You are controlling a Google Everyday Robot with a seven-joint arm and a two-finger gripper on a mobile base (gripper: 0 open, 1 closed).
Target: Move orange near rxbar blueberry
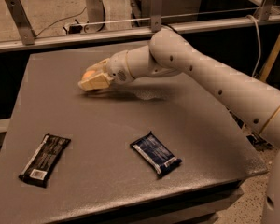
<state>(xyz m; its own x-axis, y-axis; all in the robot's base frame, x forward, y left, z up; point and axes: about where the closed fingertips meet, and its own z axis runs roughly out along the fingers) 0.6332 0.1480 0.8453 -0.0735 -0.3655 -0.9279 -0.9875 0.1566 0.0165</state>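
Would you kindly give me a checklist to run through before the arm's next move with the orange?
1. Tool at the orange: ok. The tool sits over the orange on the far side of the table, left of centre.
2. Orange secured in the tool: cannot tell. The tool hides most of it.
3. Goal located: ok. The rxbar blueberry lies flat near the front edge.
4. Path to the goal: ok. Only bare table lies between orange and bar.
5. Look-alike kept apart: ok. The black bar lies at the front left, apart from the blue one.
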